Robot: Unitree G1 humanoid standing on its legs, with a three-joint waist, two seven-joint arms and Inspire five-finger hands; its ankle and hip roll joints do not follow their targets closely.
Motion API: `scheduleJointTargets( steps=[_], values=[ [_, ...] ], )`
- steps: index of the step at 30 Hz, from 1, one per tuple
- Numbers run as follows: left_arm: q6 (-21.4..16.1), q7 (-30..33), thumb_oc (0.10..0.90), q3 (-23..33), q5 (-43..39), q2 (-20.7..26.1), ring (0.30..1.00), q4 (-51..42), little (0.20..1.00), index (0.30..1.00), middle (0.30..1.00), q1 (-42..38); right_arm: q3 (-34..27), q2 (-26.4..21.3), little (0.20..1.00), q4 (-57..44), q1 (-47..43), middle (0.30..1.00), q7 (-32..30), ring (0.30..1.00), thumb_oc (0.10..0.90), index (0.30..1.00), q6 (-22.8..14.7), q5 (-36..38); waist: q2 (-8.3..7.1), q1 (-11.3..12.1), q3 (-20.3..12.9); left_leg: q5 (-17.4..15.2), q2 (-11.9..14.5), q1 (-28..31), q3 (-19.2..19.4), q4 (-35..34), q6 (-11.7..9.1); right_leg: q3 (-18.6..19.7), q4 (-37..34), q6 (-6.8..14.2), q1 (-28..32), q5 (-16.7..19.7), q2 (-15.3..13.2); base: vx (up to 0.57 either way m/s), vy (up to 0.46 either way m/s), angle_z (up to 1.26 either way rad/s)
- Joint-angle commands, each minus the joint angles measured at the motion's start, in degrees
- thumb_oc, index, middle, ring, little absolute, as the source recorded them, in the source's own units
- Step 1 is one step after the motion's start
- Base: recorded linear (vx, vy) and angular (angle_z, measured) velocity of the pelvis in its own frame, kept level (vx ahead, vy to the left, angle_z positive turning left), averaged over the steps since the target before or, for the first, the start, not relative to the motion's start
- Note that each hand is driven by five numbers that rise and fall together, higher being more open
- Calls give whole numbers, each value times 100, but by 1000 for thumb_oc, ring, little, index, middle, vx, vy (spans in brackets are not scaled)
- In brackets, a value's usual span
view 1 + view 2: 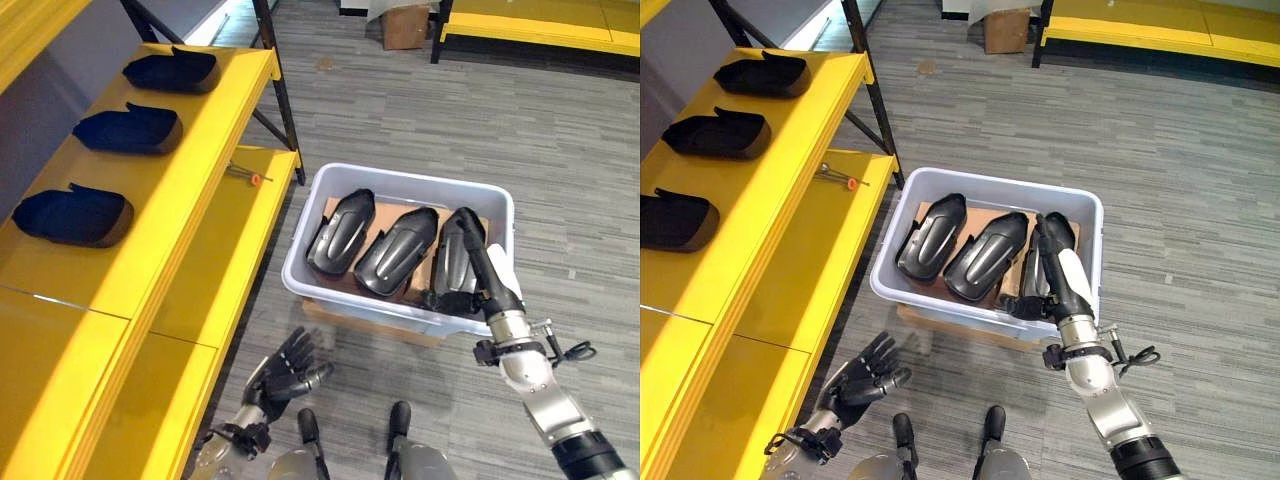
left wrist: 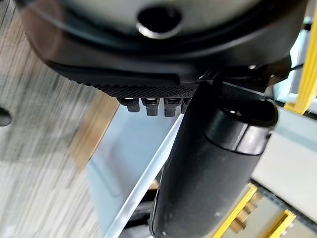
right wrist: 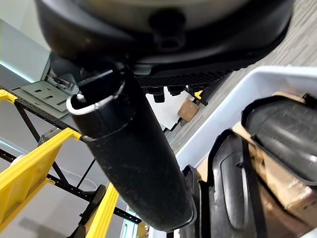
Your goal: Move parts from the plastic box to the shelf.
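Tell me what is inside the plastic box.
Inside the plastic box: three dark parts side by side on brown cardboard, the right hand on the rightmost. The hand covers some of that part.

Floor: grey striped carpet tile (image 1: 500, 130), evenly lit, no hard shadows. Left side: yellow rack (image 1: 190, 200) with black diagonal bracing (image 1: 275, 90) and black uprights, three tiers visible, lower tier steps out toward the right. Grey wall (image 1: 40, 110) behind the middle tier. Small orange-handled tool (image 1: 245, 176) lies on the lower tier. Far side: cardboard carton (image 1: 405, 25) on the floor, and to its right a second low yellow platform (image 1: 540, 25) on a black frame.
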Motion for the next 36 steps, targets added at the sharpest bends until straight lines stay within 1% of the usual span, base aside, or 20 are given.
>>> scheduleJointTargets(
  steps=[1, 2, 3, 4, 5, 7, 9, 10, 11, 13, 14, 16, 18, 20, 22, 26, 30, 32, 33, 36],
  values=[
    [-812, 21, 900, 354, 16, -50, 1000, -236, 1000, 1000, 1000, -116, -330, -105, 1000, -684, 187, 1000, -112, 1000, 900, 1000, -429, -310, -268, -219, -540, -766, -31, -224, -103, 808, 87, 596, 1204, -162, -157, -1182, 53, 51, -107, 2],
    [-818, 33, 900, 365, 31, -54, 1000, -239, 1000, 1000, 1000, -115, -335, -108, 1000, -689, 202, 1000, -111, 1000, 900, 1000, -442, -338, -274, -221, -540, -785, -30, -228, -117, 851, 92, 604, 1220, -170, -160, -1190, 52, 44, -111, 1],
    [-1069, 331, 900, 452, 474, -47, 1000, -259, 1000, 1000, 1000, -123, -364, -145, 1000, -726, 335, 1000, -154, 1000, 900, 1000, -598, -465, -331, -254, -527, -955, -29, -270, -201, 1322, 151, 656, 1369, -259, -170, -1254, 49, 46, -95, -3],
    [-1210, 409, 900, 456, 724, -36, 1000, -241, 1000, 1000, 1000, -148, -350, -161, 1000, -729, 369, 1000, -216, 1000, 900, 1000, -647, -508, -349, -267, -519, -968, -15, -325, -219, 1588, 158, 659, 1407, -304, -159, -1280, 60, 68, -131, -6],
    [-1297, 434, 900, 418, 836, 1, 1000, -255, 1000, 1000, 1000, -176, -341, -169, 1000, -738, 387, 1000, -270, 1000, 900, 1000, -663, -523, -371, -262, -496, -886, 20, -439, -293, 1950, 131, 672, 1412, -369, -120, -1301, 86, 56, -82, -15],
    [-1316, 414, 900, 392, 876, 20, 1000, -310, 1000, 1000, 1000, -165, -315, -174, 1000, -693, 386, 1000, -283, 1000, 900, 1000, -733, -453, -372, -234, -484, -815, -15, -587, -491, 2158, 130, 774, 1418, -406, -99, -1294, 154, 115, -42, -17],
    [-1204, 286, 900, 363, 684, 8, 1000, -367, 1000, 1000, 1000, -101, -215, -139, 1000, -662, 355, 1000, -278, 1000, 900, 1000, -815, -386, -319, -198, -478, -666, -76, -632, -619, 1688, 89, 966, 1387, -349, -12, -1308, 271, 276, 101, -25],
    [-1287, 145, 900, 328, 618, 7, 1000, -378, 1000, 1000, 1000, -90, -189, -127, 1000, -770, 366, 1000, -236, 1000, 900, 1000, -726, -439, -257, -197, -468, -379, -24, -704, -547, 1149, -33, 996, 1316, -304, 113, -1343, 324, 314, 190, -42],
    [-1361, 115, 900, 307, 570, 13, 1000, -388, 1000, 1000, 1000, -89, -195, -138, 1000, -825, 394, 1000, -232, 1000, 900, 1000, -697, -458, -217, -197, -454, -172, 36, -812, -506, 930, -114, 993, 1276, -297, 194, -1370, 362, 303, 193, -30],
    [-1713, 559, 900, 322, 686, 29, 1000, -409, 1000, 1000, 1000, -59, -186, -183, 1000, -866, 450, 1000, -265, 1000, 900, 1000, -714, -608, -186, -153, -415, 135, 70, -1017, -627, 630, -236, 1082, 1178, -263, 394, -1421, 391, 270, 171, -2],
    [-1768, 851, 900, 336, 809, 50, 1000, -416, 1000, 1000, 1000, -58, -142, -205, 1000, -845, 440, 1000, -310, 1000, 900, 1000, -760, -789, -195, -116, -406, 139, 35, -1069, -791, 602, -241, 1162, 1147, -236, 447, -1427, 379, 254, 154, -5],
    [-1738, 1104, 900, 372, 943, 50, 1000, -420, 1000, 1000, 1000, -74, -67, -241, 1000, -825, 399, 1000, -313, 1000, 900, 1000, -816, -917, -212, -67, -406, 49, -24, -1063, -948, 582, -208, 1265, 1115, -194, 493, -1429, 346, 235, 157, -60],
    [-1761, 1406, 900, 373, 1367, 121, 1000, -425, 1000, 1000, 1000, -176, -46, -367, 1000, -967, 425, 1000, -316, 1000, 900, 1000, -843, -873, -261, -58, -470, -267, -63, -933, -742, 660, -94, 1131, 1117, -137, 547, -1508, 209, 414, 338, -119],
    [-1714, 1449, 900, 350, 1398, 179, 1000, -544, 1000, 1000, 1000, -194, -21, -350, 1000, -985, 412, 1000, -306, 1000, 900, 1000, -808, -755, -304, -18, -510, -406, -132, -862, -741, 702, -29, 1093, 1110, -73, 578, -1499, 138, 270, 231, -53],
    [-1637, 1386, 900, 321, 1359, 265, 1000, -827, 1000, 1000, 1000, -201, 36, -290, 1000, -1009, 390, 1000, -298, 1000, 900, 1000, -707, -737, -366, 60, -570, -554, -269, -789, -747, 767, 69, 1020, 1076, 11, 614, -1440, 22, 227, 224, -8],
    [-1390, 1692, 900, 358, 1546, 428, 1000, -1396, 1000, 1000, 1000, -212, 117, -125, 1000, -989, 362, 1000, -406, 1000, 900, 1000, -517, -819, -461, 174, -623, -745, -441, -671, -721, 828, 249, 972, 1129, 189, 593, -1343, -179, 162, 183, 19],
    [-1092, 2067, 900, 390, 1749, 504, 1000, -1623, 1000, 1000, 1000, -228, 142, -27, 1000, -855, 314, 1000, -738, 1000, 900, 1000, -548, -1166, -525, 259, -662, -840, -538, -638, -710, 875, 372, 941, 1248, 281, 614, -1346, -288, 100, 108, 14],
    [-977, 1938, 900, 457, 1779, 589, 1000, -1878, 1000, 1000, 1000, -183, 114, 16, 1000, -856, 278, 1000, -1149, 1000, 900, 1000, -542, -1478, -563, 349, -685, -897, -583, -590, -624, 863, 480, 817, 1466, 389, 569, -1273, -390, 80, 88, 18],
    [-939, 2110, 900, 502, 1977, 682, 1000, -2216, 1000, 1000, 1000, -121, 40, 19, 1000, -836, 239, 1000, -1227, 1000, 900, 1000, -475, -1569, -587, 393, -666, -967, -626, -573, -591, 887, 561, 772, 1761, 415, 425, -1119, -421, 60, 82, 7],
    [-799, 2332, 900, 555, 2012, 802, 1000, -2585, 1000, 1000, 1000, -172, 13, -83, 1000, -746, 165, 1000, -1304, 1000, 900, 1000, -416, -1736, -575, 334, -580, -999, -660, -445, -671, 825, 578, 937, 1728, 397, 20, -1051, -230, 16, 9, -5]
  ],
)
